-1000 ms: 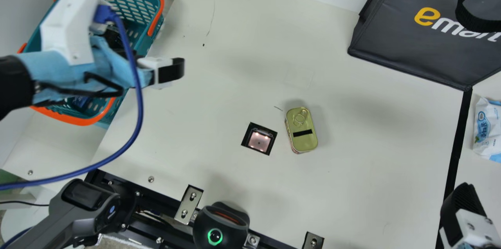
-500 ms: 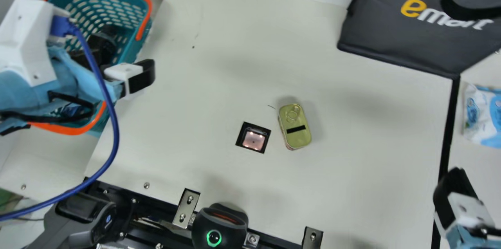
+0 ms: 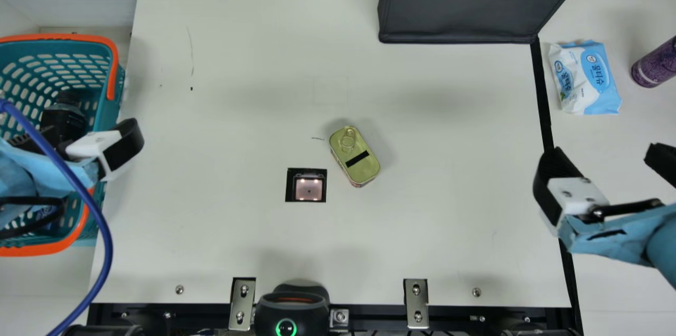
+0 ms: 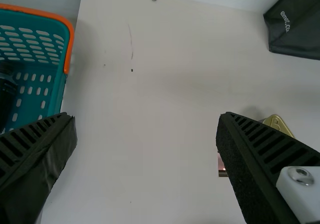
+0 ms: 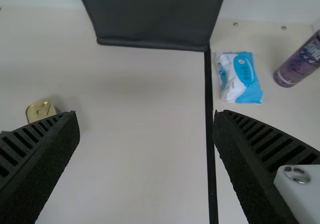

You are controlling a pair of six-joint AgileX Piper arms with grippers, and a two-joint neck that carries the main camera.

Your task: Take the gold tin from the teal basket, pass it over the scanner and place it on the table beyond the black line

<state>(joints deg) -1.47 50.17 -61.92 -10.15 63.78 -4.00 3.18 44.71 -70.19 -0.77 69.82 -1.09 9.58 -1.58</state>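
Probably onto grasping now, with the tin (image 3: 354, 154) on the surface (image 3: 237, 246) beside the scanner (image 3: 309, 189), left gripper (image 4: 146, 118) and right gripper (image 5: 145, 116) both spread and empty, so gotta grab right-handed and clear the black line (image 3: 544, 114).

I find the cream table (image 3: 237, 114) bearing the gold tin (image 3: 367, 168) just right of the scanner (image 3: 309, 189), which sits in its surface; a dark bag (image 3: 454, 14) meets the black line (image 3: 543, 103), beyond which lie a wipes packet (image 3: 586, 80) and purple container (image 3: 657, 64)
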